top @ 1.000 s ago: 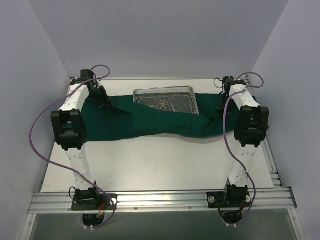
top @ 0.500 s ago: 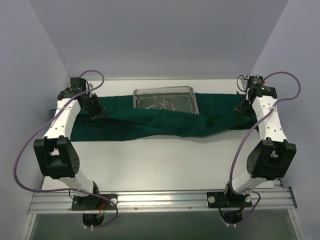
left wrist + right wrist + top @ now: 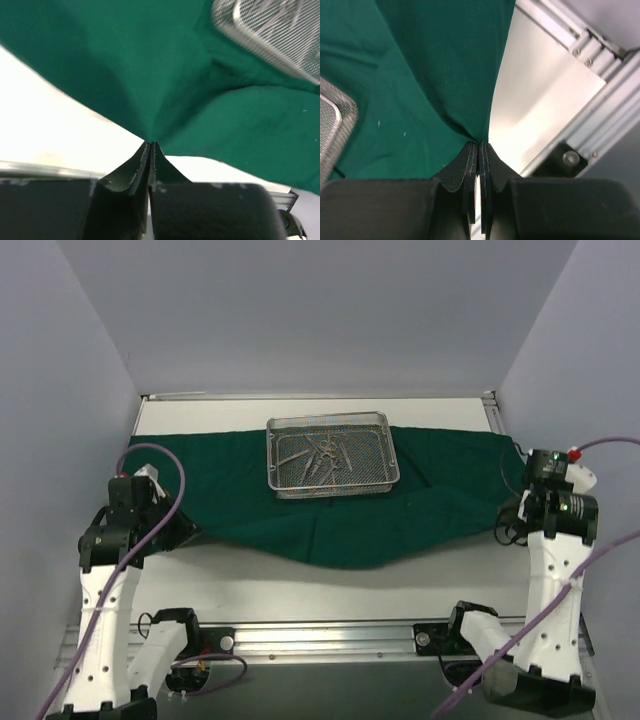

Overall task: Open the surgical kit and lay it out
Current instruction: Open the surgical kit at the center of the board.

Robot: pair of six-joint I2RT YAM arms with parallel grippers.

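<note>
The dark green cloth of the surgical kit lies spread across the table under the silver wire-mesh tray. Several slim steel instruments lie inside the tray. At the near left, my left gripper is shut on the cloth's corner; in the left wrist view the fingertips pinch the cloth, with the tray at the upper right. My right gripper is shut on the near right corner. In the right wrist view its jaws grip the cloth, and the tray shows at the left edge.
White walls close in the table on the left, right and back. An aluminium rail with the arm bases runs along the near edge. Another metal rail borders the table's right side, close to my right gripper. Purple cables loop off both arms.
Both arms have pulled back from the far corners toward the near edge. They dragged the cloth's corners along, so the bunched fold has spread out flat in front of the tray.
</note>
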